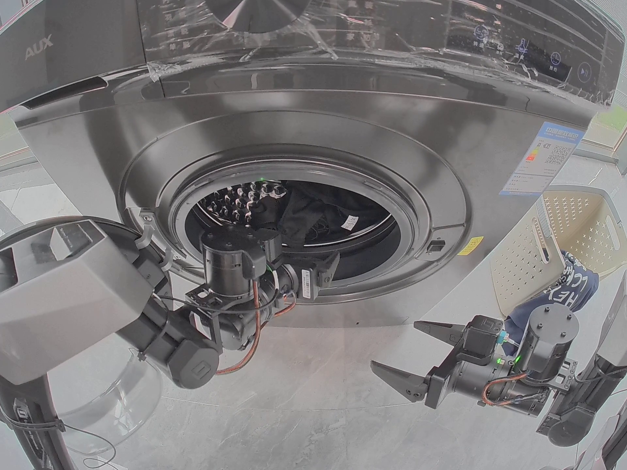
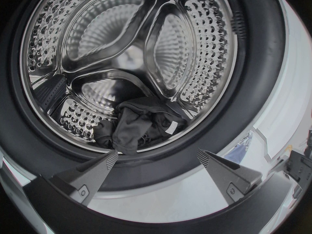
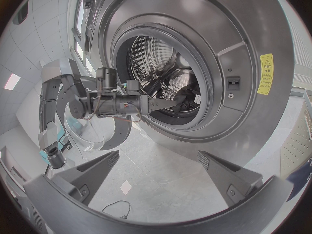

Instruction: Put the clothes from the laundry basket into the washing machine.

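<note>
- The washing machine [image 1: 366, 119] stands with its glass door [image 1: 104, 386] swung wide, at 8 o'clock from the opening in the head view. The drum [image 2: 130, 49] is open to the front.
- A heap of dark clothes [image 2: 136, 127] lies on the drum's bottom, just inside the rubber seal, so part of the load looks to be in.
- The left pincer [image 2: 157, 156] hangs at the drum's mouth, jaws spread and holding nothing. The dark heap lies just beyond its tips.
- The right pincer [image 1: 396, 345] sits low over the floor [image 1: 294, 412], at 5 o'clock from the drum's mouth. Its jaws are spread and empty, and its tips point toward 10 o'clock.
- The laundry basket [image 1: 522, 256], cream and perforated, stands beside the machine at 3 o'clock from the opening. A navy garment [image 1: 568, 292] with white lettering spills from its lower edge, partly hidden by the right arm.
- From the right pincer's tips the garment lies at about 2 o'clock, back past the wrist, so the pincer faces away from it and would have to turn round.
- The visible cloth runs roughly from 1 o'clock down to 7 o'clock.
- The right arm is much the nearer; the left is well apart, across the machine's front.
</note>
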Motion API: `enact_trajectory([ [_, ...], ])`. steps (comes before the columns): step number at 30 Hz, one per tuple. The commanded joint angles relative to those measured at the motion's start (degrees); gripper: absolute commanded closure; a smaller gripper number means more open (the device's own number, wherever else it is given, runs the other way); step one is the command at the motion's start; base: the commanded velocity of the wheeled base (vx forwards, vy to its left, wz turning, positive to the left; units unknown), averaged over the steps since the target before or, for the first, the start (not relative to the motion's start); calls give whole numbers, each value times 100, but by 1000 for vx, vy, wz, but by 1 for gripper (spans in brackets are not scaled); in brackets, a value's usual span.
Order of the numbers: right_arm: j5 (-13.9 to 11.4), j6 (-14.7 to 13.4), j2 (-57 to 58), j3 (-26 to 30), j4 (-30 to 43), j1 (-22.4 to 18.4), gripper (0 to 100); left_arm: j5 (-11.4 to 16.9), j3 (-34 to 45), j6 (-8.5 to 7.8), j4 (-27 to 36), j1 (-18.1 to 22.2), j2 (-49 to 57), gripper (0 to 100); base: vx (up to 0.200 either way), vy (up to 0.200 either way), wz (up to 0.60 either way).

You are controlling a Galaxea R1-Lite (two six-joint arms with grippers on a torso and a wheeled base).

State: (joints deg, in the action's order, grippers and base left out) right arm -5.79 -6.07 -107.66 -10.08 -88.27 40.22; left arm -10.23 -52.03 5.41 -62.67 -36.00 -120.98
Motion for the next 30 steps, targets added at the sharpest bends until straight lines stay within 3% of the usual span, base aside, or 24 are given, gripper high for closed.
enact_trajectory([
  [1,-10,-8,87,33,-6,-14,0,3,589,-5,-272,-320,356,0,0,0,0],
  [5,-19,9,342,138,-6,-137,0,-14,1810,-14,-1168,-847,602,0,0,0,0],
  [9,-45,36,693,270,3,-339,0,-14,2593,-31,-1757,-1006,866,0,0,0,0],
  [10,-27,45,992,463,12,-365,0,3,3129,-75,-2003,-1076,1208,0,0,0,0],
  [13,17,62,1326,692,38,-401,0,-6,3595,-163,-2118,-1129,1648,0,0,0,0],
  [15,25,89,1730,973,38,-647,0,-32,4087,-330,-2126,-1146,2245,0,0,0,0],
  [18,122,115,2161,1008,267,-919,0,-14,4359,-339,-2074,-1146,2825,0,0,0,0],
  [22,289,203,2926,1008,1040,-1218,0,-23,4649,-339,-2021,-1093,3362,0,0,0,0],
  [26,421,229,4270,999,2482,-1288,0,-67,5124,-348,-1933,-979,3986,0,-200,0,0],
  [27,421,229,4270,999,2482,-1288,0,-67,5124,-348,-1933,-979,3986,0,-200,0,0],
  [28,605,229,4886,999,3088,-1279,0,-102,5203,-348,-1784,-803,4328,0,-200,0,0],
  [30,790,229,5422,999,3615,-1288,0,-129,5203,-383,-1371,-672,4865,0,0,0,0],
])
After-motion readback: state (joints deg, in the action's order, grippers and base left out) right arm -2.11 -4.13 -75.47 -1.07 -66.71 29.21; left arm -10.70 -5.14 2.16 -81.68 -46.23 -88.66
